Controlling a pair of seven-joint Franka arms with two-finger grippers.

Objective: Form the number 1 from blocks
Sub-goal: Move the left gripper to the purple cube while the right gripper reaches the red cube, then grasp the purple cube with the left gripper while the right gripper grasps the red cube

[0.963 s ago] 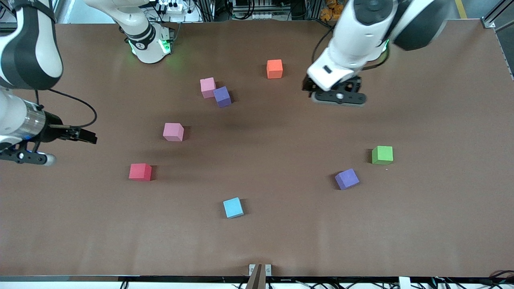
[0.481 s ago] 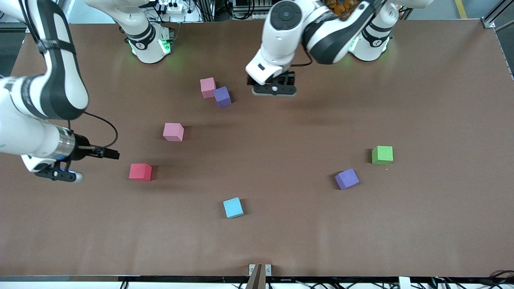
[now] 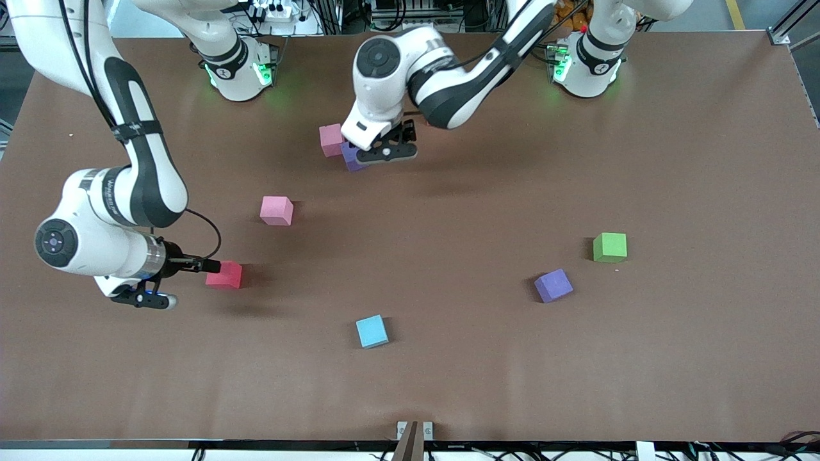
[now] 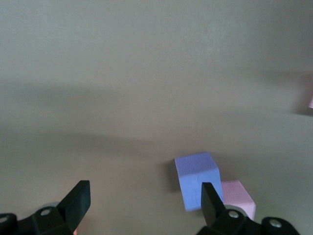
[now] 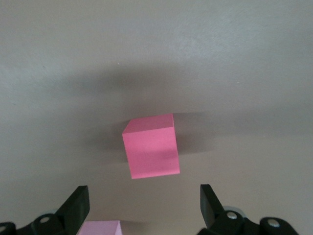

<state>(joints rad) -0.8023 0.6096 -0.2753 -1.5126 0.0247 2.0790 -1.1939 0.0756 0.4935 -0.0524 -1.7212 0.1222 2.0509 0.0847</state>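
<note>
Both arms are in the approach step, the left gripper (image 4: 144, 203) spread over a purple block (image 3: 351, 157), the right gripper (image 5: 144, 205) spread over the red block (image 5: 150, 146) (neither gripped yet), so descent and closing come next.

White arms (image 3: 134, 173), black joints, black pincers (image 3: 387, 153)

A: what kind of place is this?
B: looking like a robotics lab tbh. Two arms (image 3: 128, 160) bolted to a brown table (image 3: 672, 358), cables (image 3: 737, 451) and a power strip (image 3: 275, 11) sitting along its edges.
</note>
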